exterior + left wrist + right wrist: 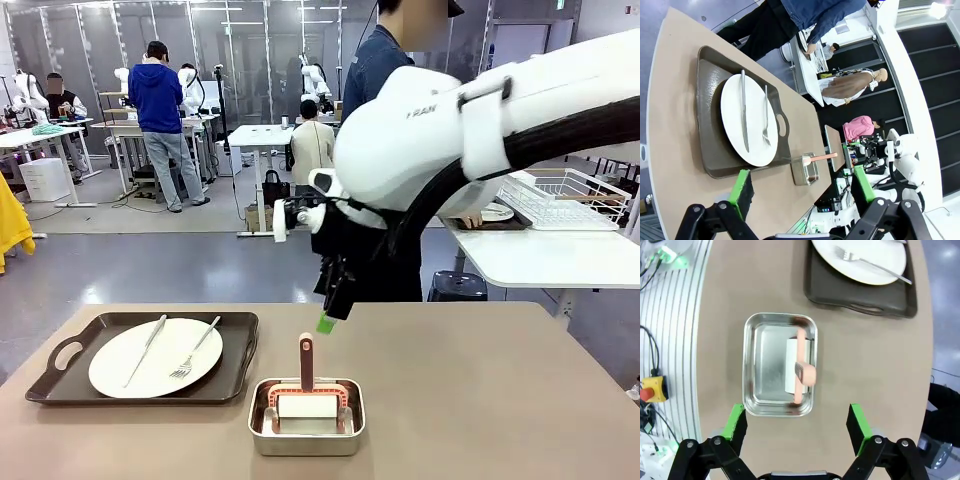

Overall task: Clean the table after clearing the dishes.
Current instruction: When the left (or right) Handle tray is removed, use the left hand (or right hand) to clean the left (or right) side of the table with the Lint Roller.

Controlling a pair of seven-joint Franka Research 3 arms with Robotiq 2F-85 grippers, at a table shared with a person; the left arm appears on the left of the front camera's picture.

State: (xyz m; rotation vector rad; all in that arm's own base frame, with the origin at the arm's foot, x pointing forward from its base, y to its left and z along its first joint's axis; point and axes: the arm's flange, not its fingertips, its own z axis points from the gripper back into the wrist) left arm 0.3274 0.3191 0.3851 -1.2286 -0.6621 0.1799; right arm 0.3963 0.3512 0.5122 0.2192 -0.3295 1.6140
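One dark tray (236,362) with round white plate (110,375) is uncleared | left tool (801,180), right tool (796,412) held released | pink-handled tool grasp judged next

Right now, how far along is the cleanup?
Seemingly done: a plate and tray sit on the white table by the person. In hand: right pincer hangs open over the steel pan and pink-handled tool. Left: other plate and its tray, then wiping the table.

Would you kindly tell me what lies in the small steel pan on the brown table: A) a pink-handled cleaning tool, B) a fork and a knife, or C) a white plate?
A: the steel pan holds a pink-handled tool, while the fork and knife rest on the white plate in the dark tray.
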